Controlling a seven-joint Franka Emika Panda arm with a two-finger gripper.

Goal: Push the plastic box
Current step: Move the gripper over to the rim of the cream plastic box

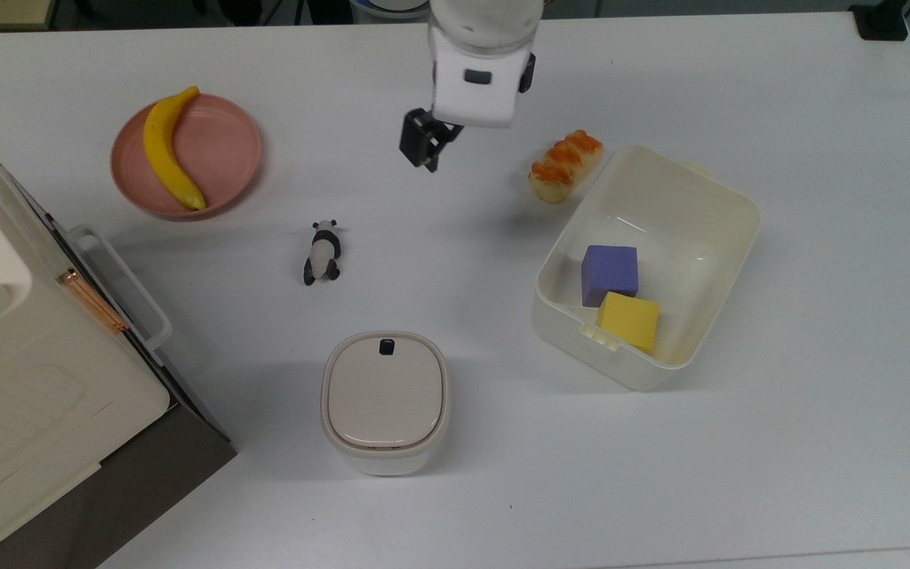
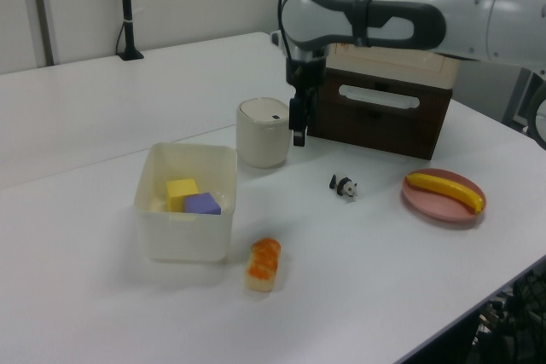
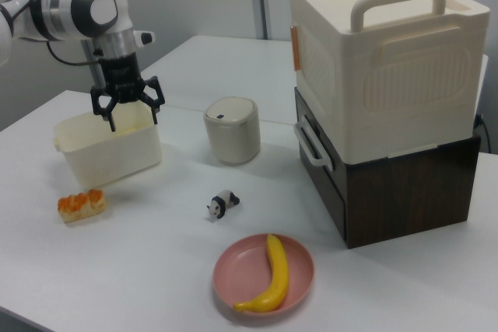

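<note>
Right view: arm reaches in from upper left, wrist vertical, gripper pointing down, fingers spread wide apart, holding nothing, hanging in air in front of box. Top view: gripper seen from above, above bare table, well apart from box toward top view's left. Box sits open; purple cube and yellow cube inside, touching. Bread lies just beside box's upper-left corner, between box and gripper. Left view: gripper near round bin, beyond box.
</note>
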